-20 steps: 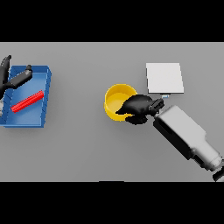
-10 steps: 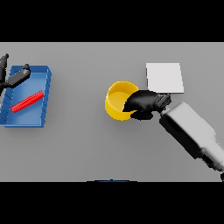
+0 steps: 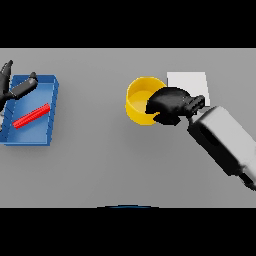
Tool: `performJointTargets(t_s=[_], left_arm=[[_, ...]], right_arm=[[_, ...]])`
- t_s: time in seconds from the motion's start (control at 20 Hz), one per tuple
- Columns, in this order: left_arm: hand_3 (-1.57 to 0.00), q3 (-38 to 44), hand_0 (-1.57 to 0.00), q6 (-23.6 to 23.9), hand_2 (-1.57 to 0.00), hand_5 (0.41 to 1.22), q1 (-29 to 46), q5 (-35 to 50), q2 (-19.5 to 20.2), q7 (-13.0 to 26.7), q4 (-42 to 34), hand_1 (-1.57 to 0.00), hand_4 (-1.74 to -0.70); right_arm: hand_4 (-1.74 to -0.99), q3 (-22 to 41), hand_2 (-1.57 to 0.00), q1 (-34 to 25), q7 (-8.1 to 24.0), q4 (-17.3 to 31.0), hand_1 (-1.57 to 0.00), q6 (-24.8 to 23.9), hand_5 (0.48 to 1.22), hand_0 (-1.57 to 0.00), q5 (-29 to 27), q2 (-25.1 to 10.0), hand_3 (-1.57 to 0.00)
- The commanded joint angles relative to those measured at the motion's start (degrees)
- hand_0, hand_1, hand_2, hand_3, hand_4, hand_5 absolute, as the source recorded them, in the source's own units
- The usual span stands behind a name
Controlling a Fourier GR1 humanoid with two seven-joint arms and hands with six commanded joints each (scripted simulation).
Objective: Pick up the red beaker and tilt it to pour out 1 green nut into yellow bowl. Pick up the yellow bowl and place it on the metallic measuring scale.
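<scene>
Even, flat light (soft shadows); mild blur.

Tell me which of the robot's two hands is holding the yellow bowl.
The right hand, curled over the yellow bowl's rim beside the scale. The left hand is over the blue tray.

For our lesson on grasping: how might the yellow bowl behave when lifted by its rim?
The yellow bowl looks rigid, so it likely keeps its shape. Held at one side by the right hand, it may tilt away. Its smooth wall could slip.
</scene>
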Motion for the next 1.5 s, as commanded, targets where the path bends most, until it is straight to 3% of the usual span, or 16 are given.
performJointTargets(t_s=[0.0,0.2,0.35,0.65,0.7,0.95,1.15,1.45], left_arm=[[0.00,0.0,0.00,0.0,0.00,0.723,0.2,-0.1,0.5,-0.1,-0.2,0.00,-0.80],[0.00,0.4,0.00,0.7,0.00,0.741,1.3,0.2,1.3,-0.3,-1.8,0.00,-0.81],[0.00,0.0,0.00,0.8,0.00,0.734,0.9,-0.2,1.7,1.5,-2.7,0.00,-0.80],[0.00,-0.2,0.00,1.3,0.00,0.765,1.0,0.0,2.5,4.6,-4.5,0.00,-0.83],[0.00,-0.1,0.00,1.3,0.00,0.769,1.4,0.1,2.4,4.1,-4.1,0.00,-0.83],[0.00,-0.2,0.00,1.4,0.00,0.763,0.8,0.1,2.6,4.5,-3.4,0.00,-0.82],[0.00,-0.6,0.00,1.5,0.00,0.753,0.7,-0.5,2.2,4.3,-2.7,0.00,-0.81],[0.00,-1.0,0.00,1.7,0.00,0.725,0.6,0.4,2.4,4.5,-3.7,0.00,-0.80]], right_arm=[[-1.719,0.2,-1.56,-0.5,-1.0,0.1,-1.57,-0.7,1.220,-1.57,0.6,-0.5,-1.24],[-1.720,-1.8,-1.57,-3.8,-2.5,3.6,-1.57,-2.8,1.221,-1.57,1.7,-3.5,-1.33],[-1.719,-3.1,-1.57,-4.5,-2.8,6.3,-1.57,-4.9,1.221,-1.57,2.1,-4.8,-1.26],[-1.720,-6.3,-1.57,-5.6,-3.3,16.1,-1.57,-9.1,1.221,-1.57,2.2,-6.6,-1.19],[-1.720,-6.4,-1.57,-6.0,-4.8,18.6,-1.57,-10.6,1.221,-1.57,2.7,-7.0,-1.18],[-1.722,-6.4,-1.57,-7.3,-6.1,28.0,-1.57,-14.9,1.221,-1.57,3.1,-5.7,-1.23],[-1.724,-5.8,-1.57,-8.8,-7.8,35.4,-1.57,-19.2,1.221,-1.57,3.9,-4.3,-1.39],[-1.727,-5.0,-1.57,-10.2,-7.9,42.1,-1.49,-21.9,1.221,-1.57,3.9,-2.3,-1.50]])
